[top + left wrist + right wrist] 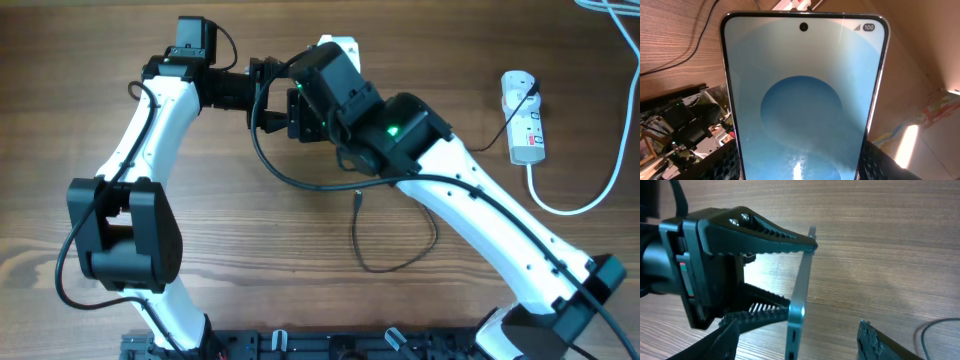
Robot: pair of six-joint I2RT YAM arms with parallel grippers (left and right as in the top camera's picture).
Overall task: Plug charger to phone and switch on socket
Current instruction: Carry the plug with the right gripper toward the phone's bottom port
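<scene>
My left gripper (268, 98) is shut on the phone (802, 100), whose lit blue screen fills the left wrist view, with the fingers on both long edges. In the right wrist view the phone (801, 285) stands edge-on in the left gripper's jaws. My right gripper (797, 325) is open, with one finger on each side of the phone's end and neither touching it. In the overhead view the right wrist (335, 85) hides the phone. The charger (395, 262) lies loose on the table with its plug tip (358, 197) free, in no gripper. The socket (525, 118) lies at the far right.
A white lead (585, 200) curves from the socket towards the right table edge. A thin black cable (480, 148) runs from the socket under my right arm. The two arms cross at the top centre of the wooden table (250, 240).
</scene>
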